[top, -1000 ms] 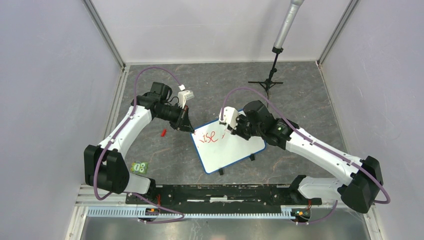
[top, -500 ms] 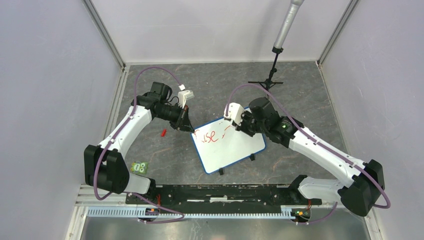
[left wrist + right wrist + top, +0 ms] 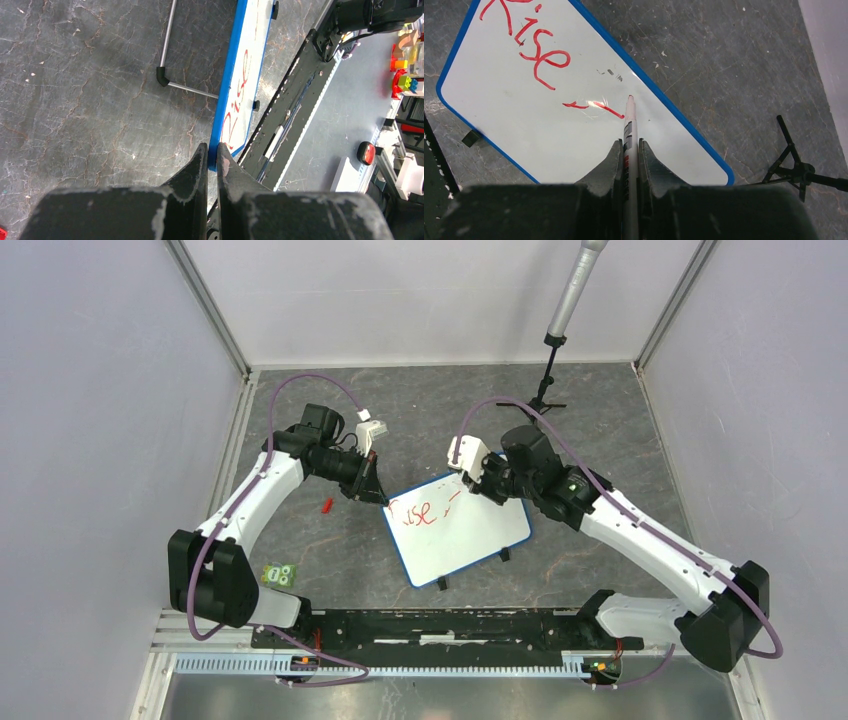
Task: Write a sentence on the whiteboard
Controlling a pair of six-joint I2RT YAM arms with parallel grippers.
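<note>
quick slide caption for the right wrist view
Right end effector grips a marker pointed at the whiteboard beside red writing reading "Rise".

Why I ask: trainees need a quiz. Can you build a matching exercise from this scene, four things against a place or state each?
1 left tool
2 right tool
3 small red piece
4 black tripod

A grips the marker
B lies left of the whiteboard
C stands beyond the whiteboard
D pinches the whiteboard's blue rim

Pairs: 1-D, 2-A, 3-B, 4-C
</note>
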